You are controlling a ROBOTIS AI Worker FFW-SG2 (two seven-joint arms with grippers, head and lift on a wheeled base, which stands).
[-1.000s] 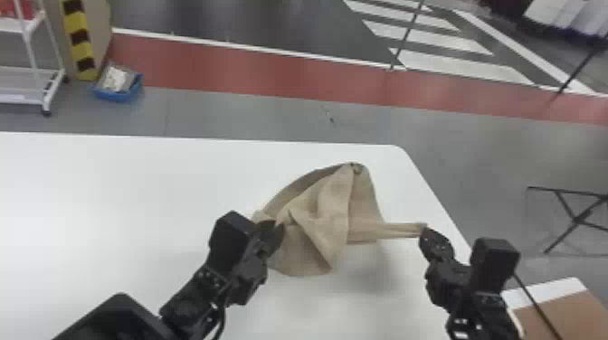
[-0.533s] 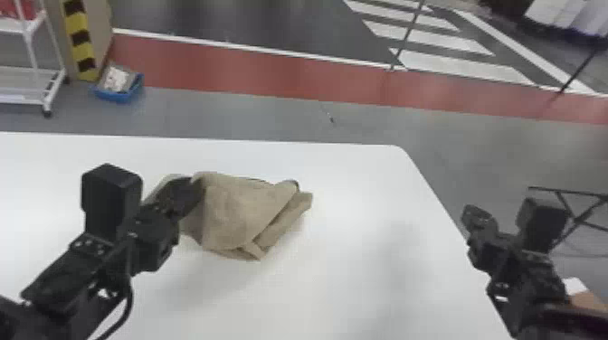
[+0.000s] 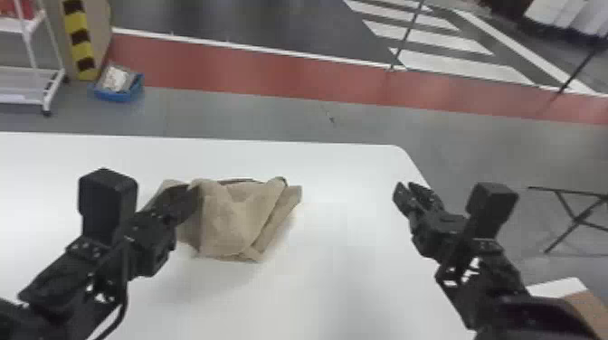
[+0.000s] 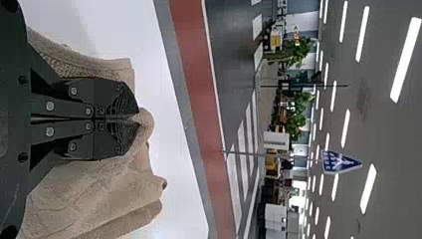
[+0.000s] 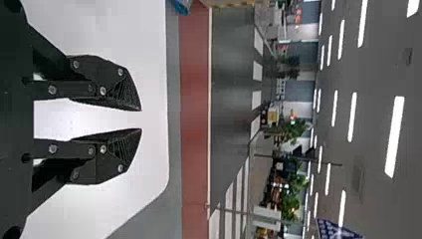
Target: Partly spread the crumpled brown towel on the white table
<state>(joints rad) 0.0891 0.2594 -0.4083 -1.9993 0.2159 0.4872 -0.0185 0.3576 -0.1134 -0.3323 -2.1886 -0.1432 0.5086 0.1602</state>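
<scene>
Crumpled brown cloth towel [image 3: 230, 221], left of centre in the head view, bunched over the smooth white table [image 3: 325, 181]; its lower edge casts a soft shadow, and I cannot tell how much of it bears on the surface. My black two-fingered left end effector [image 3: 194, 194], entering from the lower left, is closed on the towel's left part. The left wrist view shows its two fingers drawn together with cloth at the tips and more cloth bulging on either side. I judge that this grip serves as an anchor, so that a pull from the other side would open the folds rather than drag the whole bundle.

My matching right end effector [image 5: 141, 120], right of centre in the head view near the table's right edge, is empty, its fingers a moderate gap apart and well clear of the towel. The parting suits it to take a free edge; the likeliest is the folded corner at the towel's right end, which points towards it. Layers overlap diagonally there, so a shallow pinch might lift only the top one. The spreading looks partial at best: the next move probably calls for bringing the right end effector inward, then drawing the two sides apart.
</scene>
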